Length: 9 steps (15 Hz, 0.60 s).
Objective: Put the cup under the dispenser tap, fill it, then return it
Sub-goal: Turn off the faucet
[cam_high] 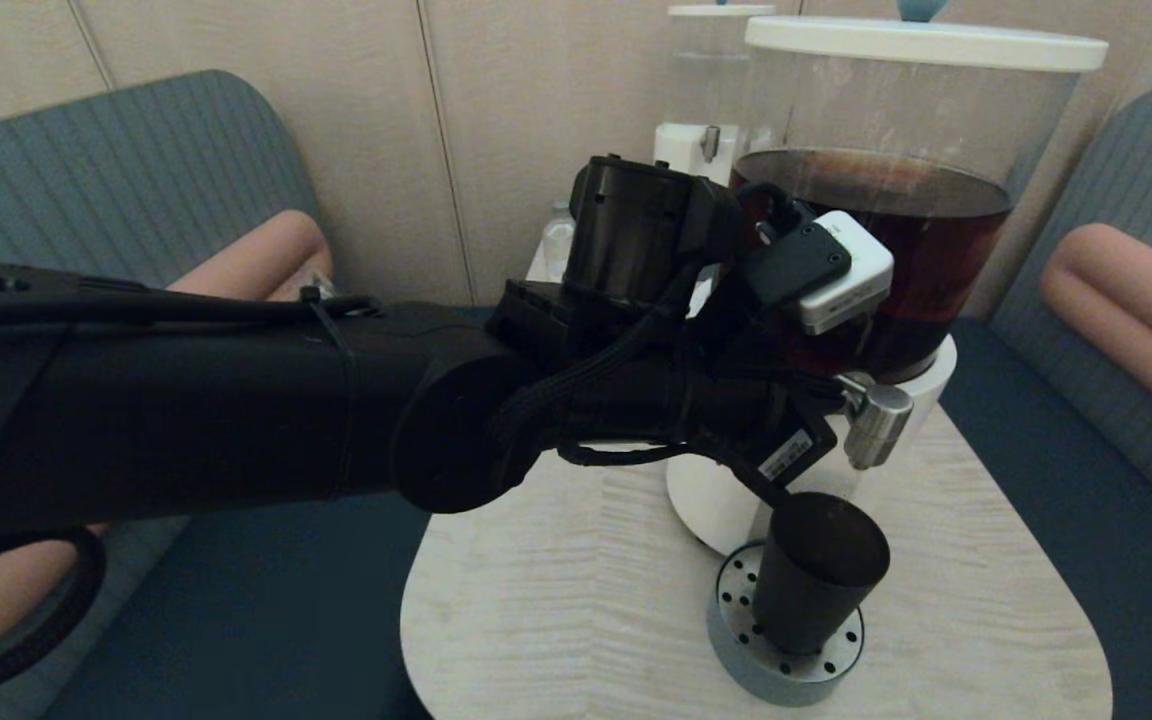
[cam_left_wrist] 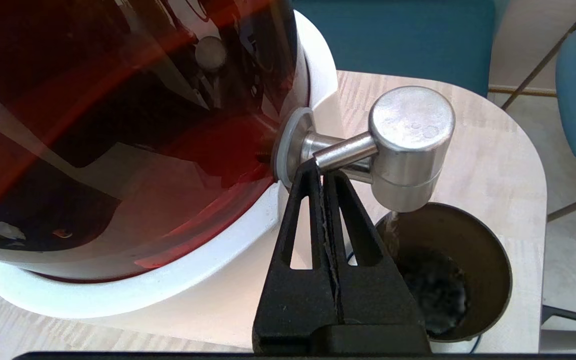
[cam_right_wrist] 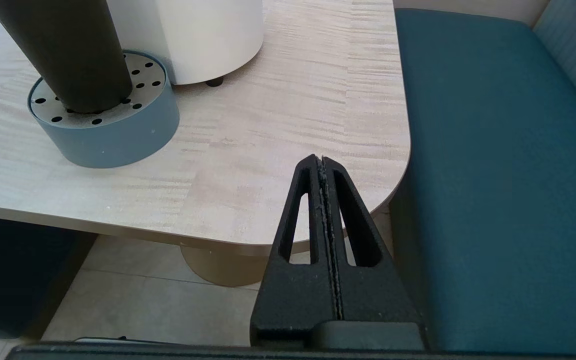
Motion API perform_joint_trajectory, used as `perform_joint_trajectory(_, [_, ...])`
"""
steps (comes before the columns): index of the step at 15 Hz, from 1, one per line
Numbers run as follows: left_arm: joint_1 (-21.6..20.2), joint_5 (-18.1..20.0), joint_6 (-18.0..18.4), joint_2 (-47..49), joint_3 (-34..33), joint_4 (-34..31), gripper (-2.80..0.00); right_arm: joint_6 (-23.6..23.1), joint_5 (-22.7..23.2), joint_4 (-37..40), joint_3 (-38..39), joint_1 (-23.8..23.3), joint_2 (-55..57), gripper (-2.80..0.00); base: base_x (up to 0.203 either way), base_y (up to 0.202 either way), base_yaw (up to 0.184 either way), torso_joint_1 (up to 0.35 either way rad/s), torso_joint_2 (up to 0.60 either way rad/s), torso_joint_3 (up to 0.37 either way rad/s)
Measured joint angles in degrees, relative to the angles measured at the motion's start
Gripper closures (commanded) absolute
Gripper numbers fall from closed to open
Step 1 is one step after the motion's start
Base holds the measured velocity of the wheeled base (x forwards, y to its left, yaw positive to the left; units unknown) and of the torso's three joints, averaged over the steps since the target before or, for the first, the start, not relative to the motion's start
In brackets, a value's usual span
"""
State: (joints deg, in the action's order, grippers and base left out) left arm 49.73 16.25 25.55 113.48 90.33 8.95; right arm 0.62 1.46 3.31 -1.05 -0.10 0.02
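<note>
The tap point(cam_left_wrist: 410, 145) is being pressed at its neck by the left gripper point(cam_left_wrist: 320, 167), fingers clenched together and grasping nothing. Liquid is being poured into the cup point(cam_left_wrist: 460, 265), which is being kept on the perforated tray point(cam_high: 736, 620) beneath. The right gripper point(cam_right_wrist: 322, 162) is being held clenched near the table's point(cam_right_wrist: 278, 150) edge.

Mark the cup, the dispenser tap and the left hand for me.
cup point(cam_left_wrist: 483, 270), left wrist view, inner wall.
dispenser tap point(cam_left_wrist: 410, 145), left wrist view, steel cylinder body.
left hand point(cam_left_wrist: 322, 172), left wrist view, closed fingertips against the tap's neck.
</note>
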Motion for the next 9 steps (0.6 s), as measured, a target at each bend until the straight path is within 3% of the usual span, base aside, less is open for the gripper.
perform_joint_trajectory(9, [0.0,-0.6,0.1,1.7,2.5,1.7,0.00,0.0,0.0,0.0,0.0,0.0,0.0,0.00,0.000,0.000,0.000,0.000,0.00,0.000])
